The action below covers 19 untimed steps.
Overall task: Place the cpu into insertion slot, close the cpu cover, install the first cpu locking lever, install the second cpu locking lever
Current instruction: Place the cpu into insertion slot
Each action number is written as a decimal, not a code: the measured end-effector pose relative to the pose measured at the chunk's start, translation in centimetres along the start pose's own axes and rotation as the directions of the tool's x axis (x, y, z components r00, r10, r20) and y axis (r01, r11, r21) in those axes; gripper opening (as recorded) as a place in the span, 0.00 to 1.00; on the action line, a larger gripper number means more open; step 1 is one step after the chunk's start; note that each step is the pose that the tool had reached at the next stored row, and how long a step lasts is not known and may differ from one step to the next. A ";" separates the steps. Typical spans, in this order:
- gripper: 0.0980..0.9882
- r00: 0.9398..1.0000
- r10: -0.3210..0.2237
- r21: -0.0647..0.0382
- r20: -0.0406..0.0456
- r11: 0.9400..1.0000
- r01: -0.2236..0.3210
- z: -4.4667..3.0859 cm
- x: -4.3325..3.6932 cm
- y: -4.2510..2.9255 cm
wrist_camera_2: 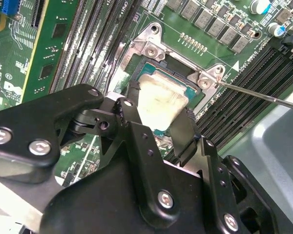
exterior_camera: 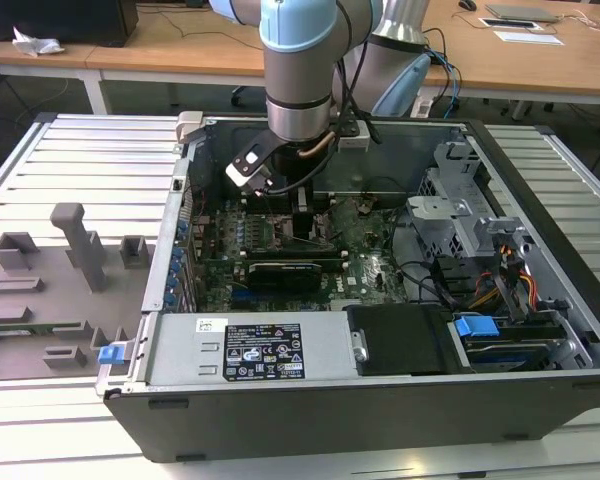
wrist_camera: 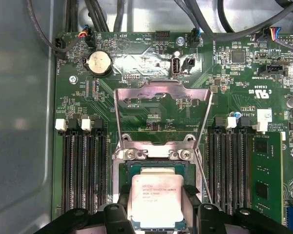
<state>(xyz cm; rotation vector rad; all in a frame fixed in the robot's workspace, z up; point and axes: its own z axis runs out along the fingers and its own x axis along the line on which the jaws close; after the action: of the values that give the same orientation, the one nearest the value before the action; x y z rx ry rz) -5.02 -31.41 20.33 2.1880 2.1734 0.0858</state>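
**Position of parts.** The cpu [wrist_camera: 155,200] is held between the two fingers of the end effector [wrist_camera_2: 160,109], which are drawn in narrow against two opposite edges of the chip. The chip lies flat, metal top upward, directly over the insertion slot [wrist_camera: 155,167] and within its metal rim. Whether it is fully seated cannot be told. The chip is near-square, so no long axis governs – its edges are seen parallel to those of the socket.

**Governing relation.** The slot lies straight below the end effector, along the tool axis. No sideways offset is visible in either wrist view.

**Clearances.** The cpu cover [wrist_camera: 161,90] is swung back on its hinges, clear of the socket. A thin locking lever [wrist_camera_2: 263,95] stands free beside the rim. Memory slots [wrist_camera: 83,170] run close on both flanks of the socket, so room beside the fingers is judged tight.

**Surroundings.** The motherboard [wrist_camera: 151,63] lies level inside the open computer case [exterior_camera: 380,400] – the case rests on a slatted worktop [exterior_camera: 80,150].
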 end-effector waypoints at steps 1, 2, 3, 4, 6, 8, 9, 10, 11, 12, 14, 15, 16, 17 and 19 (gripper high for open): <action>0.48 1.000 0.000 0.000 0.000 1.000 0.000 0.00 0.00 0.00; 0.48 1.000 0.000 0.000 0.000 1.000 0.000 0.00 0.00 0.00; 0.48 1.000 0.000 0.000 0.002 1.000 0.000 0.02 0.02 0.01; 0.48 1.000 0.000 0.000 0.003 1.000 0.000 -0.01 0.01 0.01; 0.48 1.000 0.000 0.000 0.004 1.000 0.000 -0.12 0.01 0.01; 0.48 1.000 0.000 0.000 0.005 1.000 0.000 -0.26 0.01 0.02; 0.48 1.000 0.000 0.000 0.005 1.000 0.000 -0.35 0.01 0.03; 0.48 1.000 0.000 0.000 0.005 1.000 0.000 -0.56 0.01 0.05; 0.48 1.000 0.000 0.000 0.005 1.000 0.000 -0.81 0.01 0.07; 0.48 1.000 0.000 0.000 0.005 1.000 0.000 -0.88 0.01 0.07; 0.48 1.000 0.000 0.000 0.006 1.000 0.000 -0.90 0.01 0.07; 0.48 1.000 0.000 0.000 0.006 1.000 0.000 -0.90 0.01 0.07; 0.48 1.000 0.000 0.000 0.005 1.000 0.000 -0.90 0.01 0.07; 0.46 1.000 0.000 0.000 0.005 1.000 0.000 -0.90 0.01 0.07; 0.39 1.000 0.000 0.000 0.006 1.000 0.000 -0.92 0.01 0.07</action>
<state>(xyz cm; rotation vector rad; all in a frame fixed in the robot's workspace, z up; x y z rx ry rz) -5.02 -31.41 21.25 2.1851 2.1710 0.0797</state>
